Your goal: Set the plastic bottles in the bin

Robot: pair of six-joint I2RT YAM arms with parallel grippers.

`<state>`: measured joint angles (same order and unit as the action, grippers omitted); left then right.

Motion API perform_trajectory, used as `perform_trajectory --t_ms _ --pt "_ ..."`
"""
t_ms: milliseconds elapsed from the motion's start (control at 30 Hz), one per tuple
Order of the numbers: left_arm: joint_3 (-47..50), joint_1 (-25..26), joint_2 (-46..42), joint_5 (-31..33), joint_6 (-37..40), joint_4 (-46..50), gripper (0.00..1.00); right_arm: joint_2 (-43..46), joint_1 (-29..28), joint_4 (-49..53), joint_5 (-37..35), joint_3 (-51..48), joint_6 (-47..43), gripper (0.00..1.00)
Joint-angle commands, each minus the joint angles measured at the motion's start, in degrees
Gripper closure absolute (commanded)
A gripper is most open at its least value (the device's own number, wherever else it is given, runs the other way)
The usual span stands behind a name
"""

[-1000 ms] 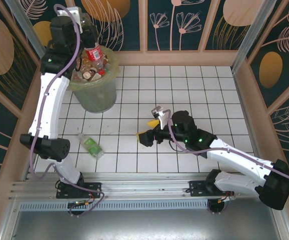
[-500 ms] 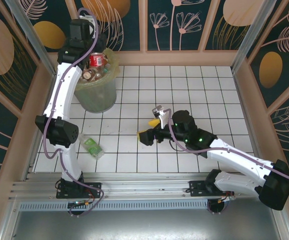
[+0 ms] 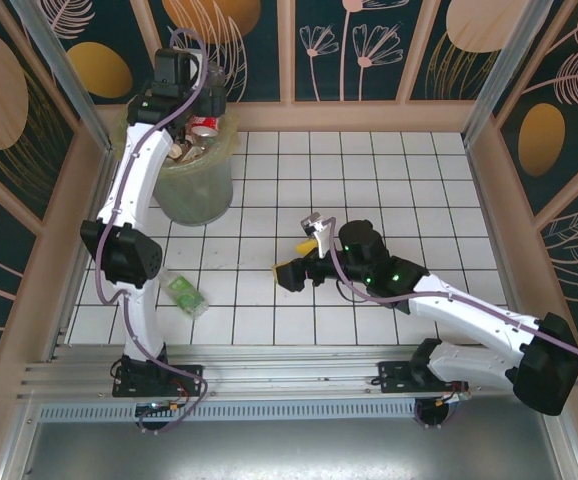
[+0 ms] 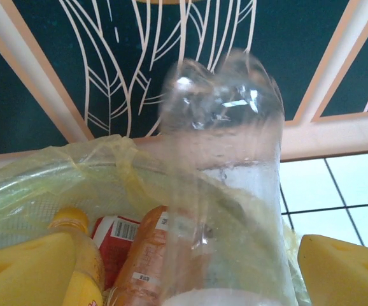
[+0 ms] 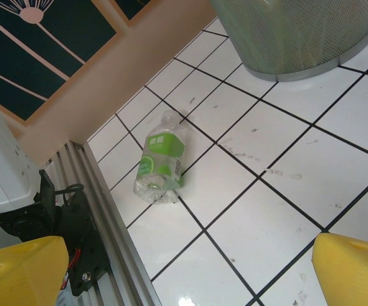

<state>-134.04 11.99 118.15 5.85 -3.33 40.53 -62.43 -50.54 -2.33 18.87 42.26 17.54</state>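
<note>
White-tiled counter [image 3: 389, 170] boxed in by dark teal, leaf-patterned walls [image 3: 359, 50], with the bin [image 3: 194, 195] in its far left corner.
Left jaws hang over the bin's rim, released wide on either side of a blurred clear bottle [image 4: 225, 159]. More bottles [image 3: 197, 128] fill the bin. Right jaws gape empty above mid-counter. A green-labelled bottle [image 5: 160, 159] lies on the tiles near the front rail [image 5: 107, 210].

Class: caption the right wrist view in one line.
Open right gripper faces a green-labelled bottle lying on white tiles near the bin.
</note>
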Motion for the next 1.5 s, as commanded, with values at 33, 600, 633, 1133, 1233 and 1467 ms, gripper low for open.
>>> perform_trajectory --t_ms 33,600,633,1133,1233,1467 --pt "1.19 -0.06 -7.34 -4.55 -4.55 -4.26 0.1 -1.56 0.37 -1.38 -1.13 0.92 1.18 0.02" --pt "56.3 -0.04 -54.78 -7.34 -15.76 -19.06 0.01 -28.66 -15.5 -4.16 -9.2 13.84 -2.64 0.01" --pt "58.22 -0.08 -56.81 -7.23 -16.39 -19.28 0.01 -30.51 -16.24 -3.28 -9.27 15.48 -3.63 0.01" --pt "73.16 -0.1 -77.19 -2.12 -21.26 -16.63 0.01 -56.0 -22.3 9.53 -15.04 42.85 -9.79 0.01" --pt "73.69 -0.06 -78.86 -2.24 -21.95 -16.87 0.01 -59.98 -22.82 11.73 -17.69 47.37 -9.14 0.04" --pt "75.53 -0.04 -80.59 -2.22 -22.05 -16.19 0.01 -66.67 -23.5 16.13 -21.58 55.41 -9.7 0.16"
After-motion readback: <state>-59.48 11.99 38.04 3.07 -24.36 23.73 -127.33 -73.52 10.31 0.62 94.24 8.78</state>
